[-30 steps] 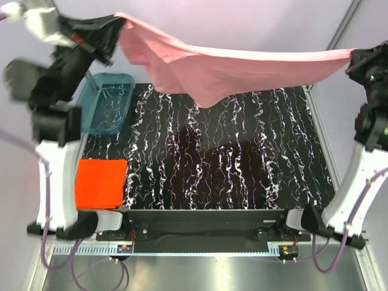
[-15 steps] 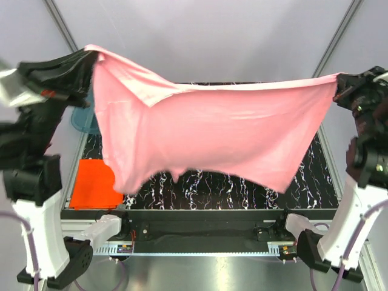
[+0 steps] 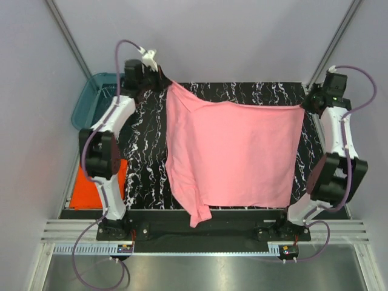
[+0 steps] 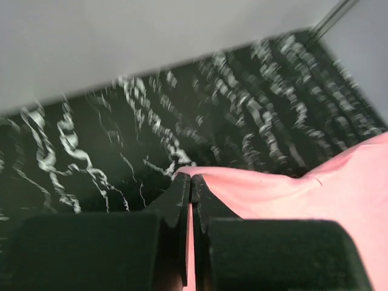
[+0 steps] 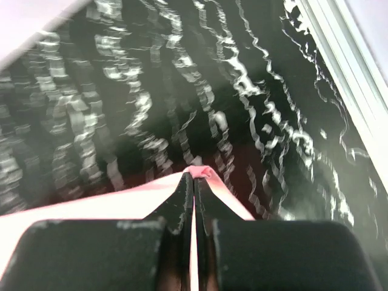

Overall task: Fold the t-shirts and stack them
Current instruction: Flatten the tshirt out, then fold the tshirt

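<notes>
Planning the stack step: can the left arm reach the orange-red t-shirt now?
Probably not: left pincer is shut on the pink t-shirt, extended far forward; orange-red t-shirt lies uncovered beside that arm's base.

right gripper (image 5: 194, 177): we see its dark fingers (image 5: 180, 203) pressed together, a thin pink line between them.
pink t-shirt (image 5: 109, 203): we find a corner pinched at the fingertips, a small nub poking past; one taut edge runs left, a shorter one right.
worktop (image 5: 121, 91): black with white veining, blurred, beneath the cloth.
pale rail (image 5: 345, 79): we see it along the worktop's right edge.
</notes>
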{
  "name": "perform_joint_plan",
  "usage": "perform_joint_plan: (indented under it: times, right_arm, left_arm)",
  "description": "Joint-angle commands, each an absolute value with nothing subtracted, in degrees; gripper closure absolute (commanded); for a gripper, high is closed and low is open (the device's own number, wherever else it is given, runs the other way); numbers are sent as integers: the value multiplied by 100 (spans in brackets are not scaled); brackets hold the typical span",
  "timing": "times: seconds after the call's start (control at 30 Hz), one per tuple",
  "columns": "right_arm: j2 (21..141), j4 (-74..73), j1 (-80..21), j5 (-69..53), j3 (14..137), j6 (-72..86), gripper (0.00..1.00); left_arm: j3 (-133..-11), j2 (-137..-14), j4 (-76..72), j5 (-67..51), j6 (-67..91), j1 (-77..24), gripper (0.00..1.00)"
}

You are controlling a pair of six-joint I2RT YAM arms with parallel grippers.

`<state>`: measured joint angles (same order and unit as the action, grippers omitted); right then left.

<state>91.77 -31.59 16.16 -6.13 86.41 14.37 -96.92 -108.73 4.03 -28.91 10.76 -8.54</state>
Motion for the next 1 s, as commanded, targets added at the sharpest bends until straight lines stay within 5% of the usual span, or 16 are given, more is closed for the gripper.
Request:
perform_joint_plan:
  times: [0.0,0.2,0.97]
  right_arm:
    - [10601,-2399,1617,-89,9463,1046,100]
    - [12697,-3312,1731,220,11503,738,100]
    - [14001,-4175,2065,-1195,12980,2091,100]
  left_arm:
    - [-10579,-12064,-606,-3067,1432,-817,100]
    - [-12427,-13772,-421,-3226,1977,-809,100]
    - [-9933,-12473,-2162,-3691,5853,-1213,100]
